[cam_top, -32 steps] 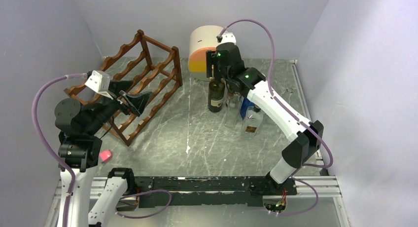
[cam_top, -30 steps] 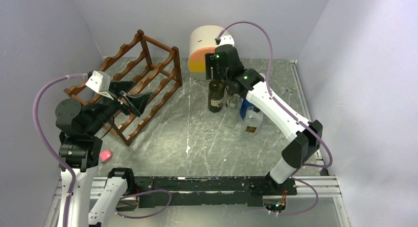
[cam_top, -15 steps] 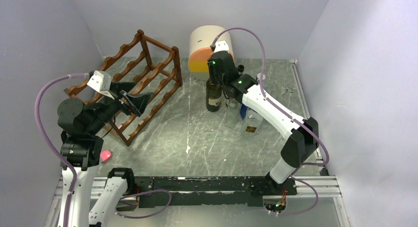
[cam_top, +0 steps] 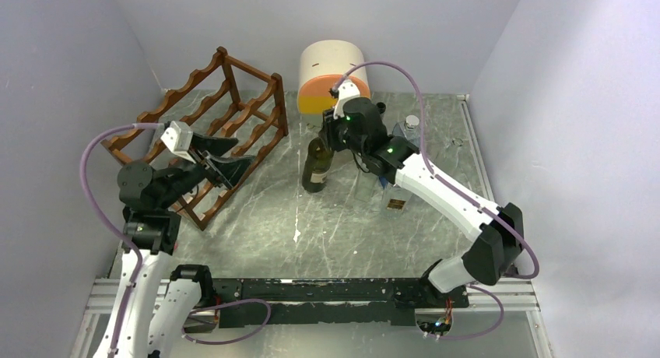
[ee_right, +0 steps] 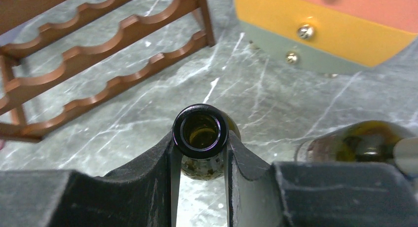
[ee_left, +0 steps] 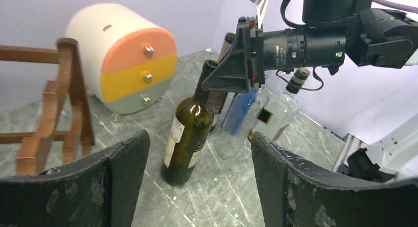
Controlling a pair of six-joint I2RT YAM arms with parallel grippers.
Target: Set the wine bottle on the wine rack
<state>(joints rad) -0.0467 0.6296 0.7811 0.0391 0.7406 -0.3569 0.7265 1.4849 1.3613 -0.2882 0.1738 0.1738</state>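
Jaws of right gripper (ee_right: 200, 158): pinched on neck of wine bottle (ee_left: 190, 133), slightly tilted, long axis near upright, standing right of wine rack (cam_top: 226, 101). Jaws of left gripper (cam_top: 233, 157): spread, empty, just beside rack, facing bottle.

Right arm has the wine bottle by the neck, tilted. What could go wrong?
The right gripper pinches only the top of the neck, so the tilted wine bottle may swing or slip out.
The clear bottles stand close beside it; a swing could topple them.
The left gripper hangs open in front of the wine rack, in the likely path.
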